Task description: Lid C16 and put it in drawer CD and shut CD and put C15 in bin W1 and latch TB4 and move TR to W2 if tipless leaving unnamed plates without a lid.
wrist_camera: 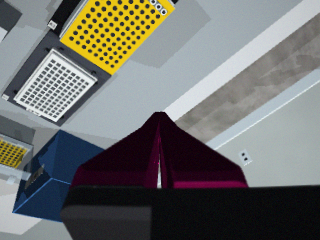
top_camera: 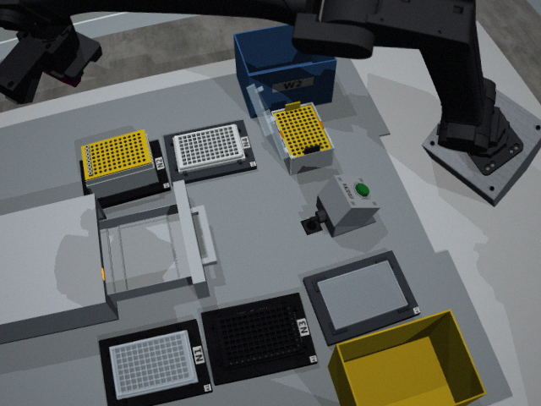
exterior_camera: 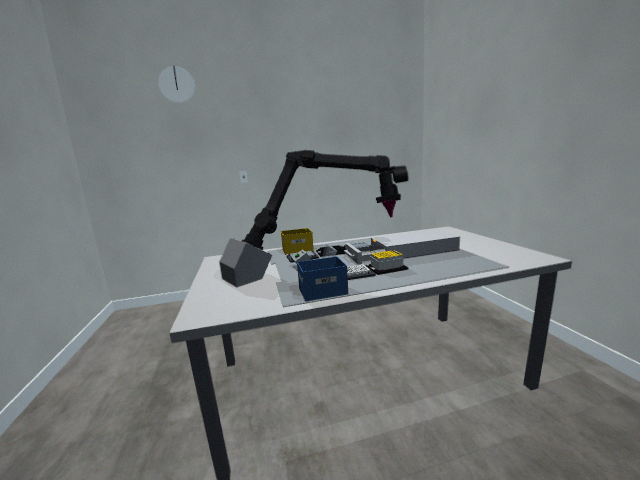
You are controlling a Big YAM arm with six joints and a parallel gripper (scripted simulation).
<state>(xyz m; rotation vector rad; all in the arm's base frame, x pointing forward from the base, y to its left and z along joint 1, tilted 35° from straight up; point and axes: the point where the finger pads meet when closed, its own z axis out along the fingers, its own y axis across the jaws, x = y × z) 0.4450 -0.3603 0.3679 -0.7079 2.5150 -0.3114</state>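
My gripper (top_camera: pixel 66 76) (exterior_camera: pixel 390 209) (wrist_camera: pixel 159 120) is shut and empty, high above the bench's far left edge, beyond the tip rack TR (top_camera: pixel 115 152) (wrist_camera: pixel 115 32). TR shows one row of tips (top_camera: pixel 88 161) along its edge. The clear plate (top_camera: pixel 150 362) lies on N1 and the black plate (top_camera: pixel 258 334) on N3, without a lid. The plate lid (top_camera: pixel 363 293) lies in the lid park (top_camera: pixel 312 279). The cooler CD (top_camera: pixel 47 257) has its drawer (top_camera: pixel 144 253) pulled open and empty. Tip box TB4 (top_camera: pixel 301 131) (wrist_camera: pixel 10 150) stands with its clear lid (top_camera: pixel 266 122) raised.
The yellow bin W1 (top_camera: pixel 384 349) (exterior_camera: pixel 296 240) stands at the front right and the blue bin W2 (top_camera: pixel 284 83) (exterior_camera: pixel 321 279) (wrist_camera: pixel 55 165) behind TB4. A white plate (top_camera: pixel 209 147) (wrist_camera: pixel 55 85) lies beside TR. The green DONE key (top_camera: pixel 362 189) sits on its grey box mid-bench.
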